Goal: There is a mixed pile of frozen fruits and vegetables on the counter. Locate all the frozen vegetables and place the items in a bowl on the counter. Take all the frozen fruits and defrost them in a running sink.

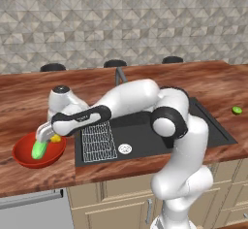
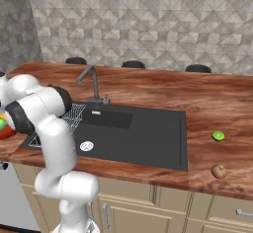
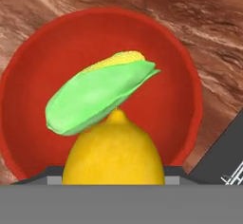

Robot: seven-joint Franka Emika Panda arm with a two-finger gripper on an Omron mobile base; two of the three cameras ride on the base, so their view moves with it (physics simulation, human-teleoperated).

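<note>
The red bowl [image 1: 19, 157] sits on the wood-grain counter [image 1: 29, 92] left of the sink [image 1: 145, 138]. My gripper [image 1: 45, 135] hangs low over the bowl, shut on the small yellow roundish vegetable [image 3: 114, 154], which hides the fingertips in the hand view. The light green elongated vegetable [image 3: 97, 95], yellow at one end, lies inside the bowl [image 3: 28, 66] just beyond the yellow piece. Right of the sink [image 2: 143, 138], the green lime-like fruit [image 2: 218, 136] and the reddish-brown round fruit [image 2: 219, 171] rest on the counter. The lime [image 1: 237, 110] also appears at the far right of the left base view.
A wire grid rack [image 1: 99, 143] and a round silver drain [image 1: 125, 149] lie in the black basin. The dark slim faucet [image 2: 91, 81] stands at its back edge. Three dark stool tops [image 1: 115, 63] line the counter's far side. The arm spans the basin's left half.
</note>
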